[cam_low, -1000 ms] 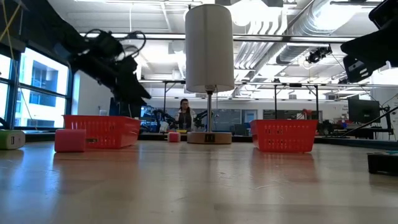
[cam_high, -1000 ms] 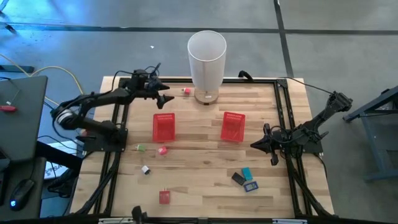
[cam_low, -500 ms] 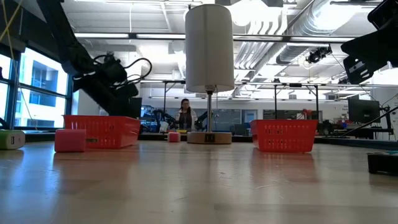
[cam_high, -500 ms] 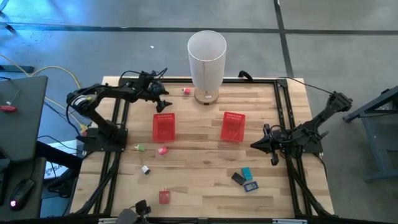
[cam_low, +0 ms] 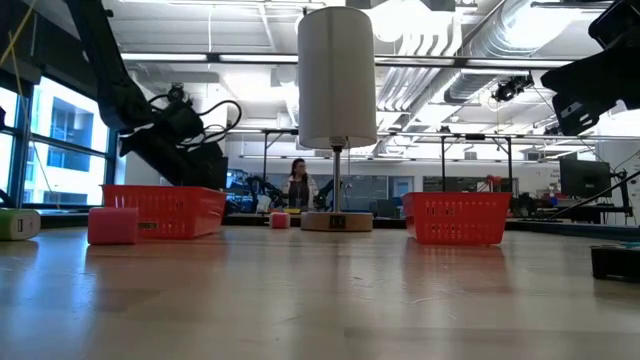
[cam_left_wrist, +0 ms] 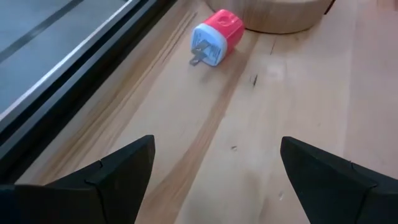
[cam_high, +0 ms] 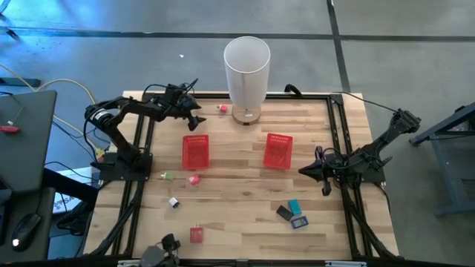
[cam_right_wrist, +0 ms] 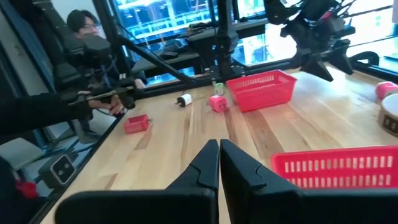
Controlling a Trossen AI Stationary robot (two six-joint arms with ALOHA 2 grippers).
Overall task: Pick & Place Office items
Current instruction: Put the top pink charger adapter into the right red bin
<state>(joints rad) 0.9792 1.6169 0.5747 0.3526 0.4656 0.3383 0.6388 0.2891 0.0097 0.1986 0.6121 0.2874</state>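
Note:
The office items lie scattered on the wooden table (cam_high: 237, 185). A red and white plug (cam_left_wrist: 216, 38) lies on its side by the base of the tall white cylinder (cam_high: 246, 70); it also shows in the high view as the plug (cam_high: 222, 108). My left gripper (cam_left_wrist: 214, 171) hovers open, low over bare wood, a short way before this plug, at the far left (cam_high: 197, 116). A green item (cam_high: 168, 176), a pink one (cam_high: 194, 179), a white one (cam_high: 174, 202) and a red one (cam_high: 196, 234) lie near the left. Teal (cam_high: 295, 206), black (cam_high: 283, 213) and blue (cam_high: 299, 222) items lie near the right. My right gripper (cam_right_wrist: 219, 158) waits shut at the right (cam_high: 304, 172).
Two red mesh baskets (cam_high: 196, 150) (cam_high: 278, 150) stand mid-table, the left one just nearer than my left gripper. The cylinder's round base (cam_left_wrist: 273, 15) lies beyond the plug. A black frame rail (cam_left_wrist: 74, 74) runs along the far edge. A person (cam_right_wrist: 87, 37) sits beyond the near side.
My left gripper has sunk toward the table at the far left, behind the left basket, and has tipped further downward as its arm folded; it has stayed open. No item has moved.

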